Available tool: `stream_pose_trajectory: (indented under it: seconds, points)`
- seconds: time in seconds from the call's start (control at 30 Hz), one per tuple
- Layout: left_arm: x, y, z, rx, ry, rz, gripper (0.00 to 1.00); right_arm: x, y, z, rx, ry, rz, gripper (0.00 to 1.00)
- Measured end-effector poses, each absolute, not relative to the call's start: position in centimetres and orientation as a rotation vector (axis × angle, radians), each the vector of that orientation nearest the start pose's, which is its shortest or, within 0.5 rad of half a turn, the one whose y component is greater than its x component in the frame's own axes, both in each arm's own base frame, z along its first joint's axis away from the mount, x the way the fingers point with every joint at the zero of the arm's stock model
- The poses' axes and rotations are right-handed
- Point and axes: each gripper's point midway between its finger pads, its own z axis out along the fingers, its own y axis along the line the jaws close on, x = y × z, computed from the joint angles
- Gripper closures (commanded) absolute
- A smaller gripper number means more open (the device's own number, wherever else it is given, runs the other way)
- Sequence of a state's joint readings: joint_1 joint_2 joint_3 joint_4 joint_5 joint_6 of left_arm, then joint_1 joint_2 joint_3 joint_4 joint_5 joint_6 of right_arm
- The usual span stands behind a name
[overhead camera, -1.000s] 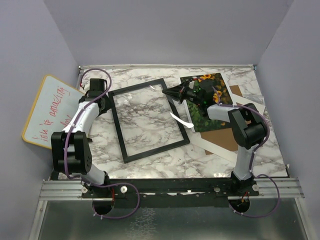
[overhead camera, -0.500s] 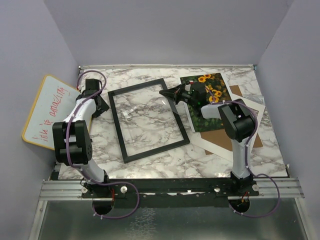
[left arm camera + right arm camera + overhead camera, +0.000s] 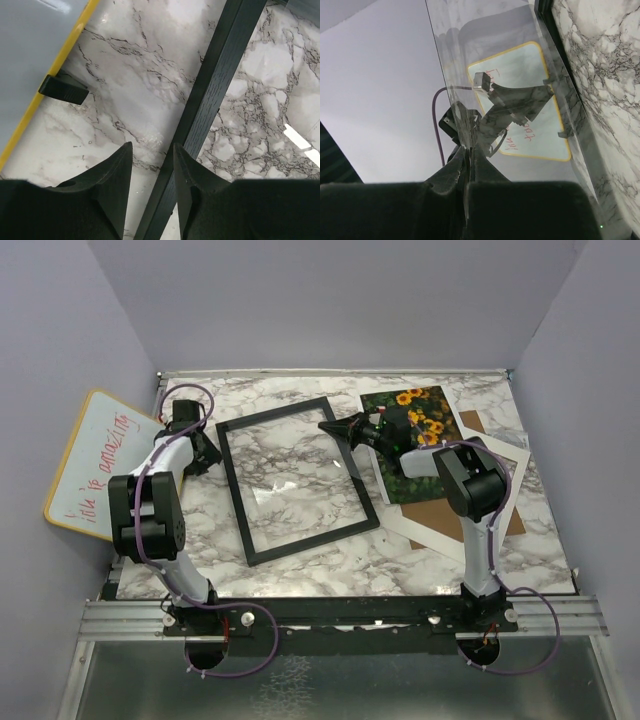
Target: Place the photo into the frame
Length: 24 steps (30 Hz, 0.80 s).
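The black frame (image 3: 236, 498) lies flat on the marble table; its left bar (image 3: 215, 85) runs beside the fingers of my open left gripper (image 3: 152, 150), which sits low at the frame's far left corner (image 3: 207, 452). My right gripper (image 3: 328, 427) is shut on the clear pane (image 3: 485, 65) at the frame's far right corner. It holds that edge raised, so the pane tilts above the frame's right bar (image 3: 547, 20). The jaws (image 3: 469, 150) are pinched on the thin sheet. The sunflower photo (image 3: 425, 405) lies face up at the far right, behind the right wrist.
A yellow-rimmed whiteboard (image 3: 95, 460) with red writing leans off the table's left side, its rim and a black clip (image 3: 62, 89) close to my left gripper. A white mat (image 3: 440, 532) and a brown backing board (image 3: 445, 510) lie under and in front of the photo.
The right arm has folded in and its gripper has shifted slightly left with the pane; the glare on the pane moved left. The left gripper has settled at the frame's left bar.
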State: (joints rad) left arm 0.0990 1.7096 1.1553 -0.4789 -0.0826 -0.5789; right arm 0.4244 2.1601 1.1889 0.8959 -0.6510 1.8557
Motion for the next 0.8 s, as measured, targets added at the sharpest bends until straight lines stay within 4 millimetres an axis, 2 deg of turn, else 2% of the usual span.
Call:
stream_pose_trajectory:
  seconds: [0.3,0.5,0.8]
  points:
    - [39.8,2.4,5.3,-0.883,2.463,-0.116,0.64,43.9,35.0,16.2,0.984,2.042,2.089,0.99]
    - [39.8,2.4,5.1,-0.882,2.468,-0.118,0.68,44.0,35.1,17.2,1.017,2.048,2.098,0.99]
    - [39.8,2.8,5.1,-0.892,2.464,-0.105,0.71,42.9,36.6,17.6,1.058,2.072,2.144,0.99]
